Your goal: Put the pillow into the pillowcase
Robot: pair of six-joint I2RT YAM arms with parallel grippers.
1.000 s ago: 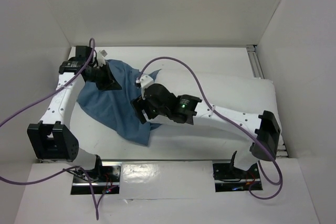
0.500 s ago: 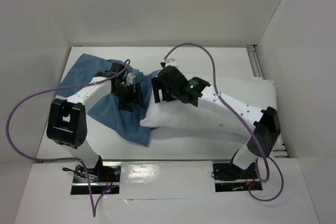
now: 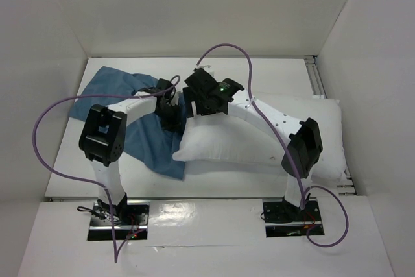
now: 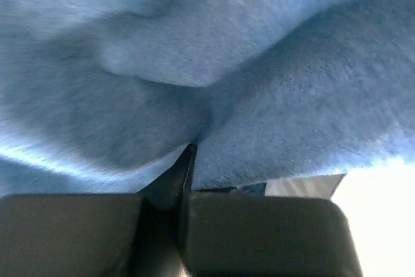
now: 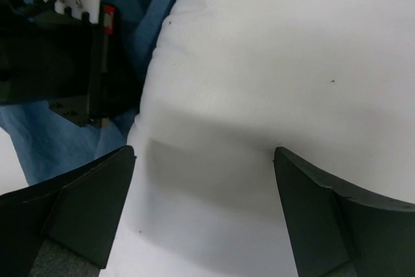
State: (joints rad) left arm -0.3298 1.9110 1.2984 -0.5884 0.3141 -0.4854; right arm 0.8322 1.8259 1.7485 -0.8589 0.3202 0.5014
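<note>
The white pillow [image 3: 259, 141] lies across the right half of the table. Its left end rests on the blue pillowcase [image 3: 107, 92], which is spread wrinkled on the left. My left gripper [image 3: 170, 116] sits at the pillowcase's right edge, right beside the pillow's left end. In the left wrist view its jaws are shut, with a fold of the blue cloth [image 4: 259, 63] pinched at the tip [image 4: 190, 150]. My right gripper [image 5: 204, 152] is open above the pillow's left end [image 5: 272, 63], one finger on each side and nothing between them. From above, the right gripper [image 3: 193, 109] is next to the left one.
White walls close in the table at the back and on both sides. An aluminium rail [image 3: 316, 76] runs along the right edge. Purple cables [image 3: 52, 121] loop over the left side and above the right arm. Both arm bases [image 3: 117, 215] stand at the near edge.
My left arm swung from the far-left corner to the pillowcase's right edge, opened, then shut on the cloth. The right arm moved back over the pillow's left end. The pillowcase got spread leftward.
</note>
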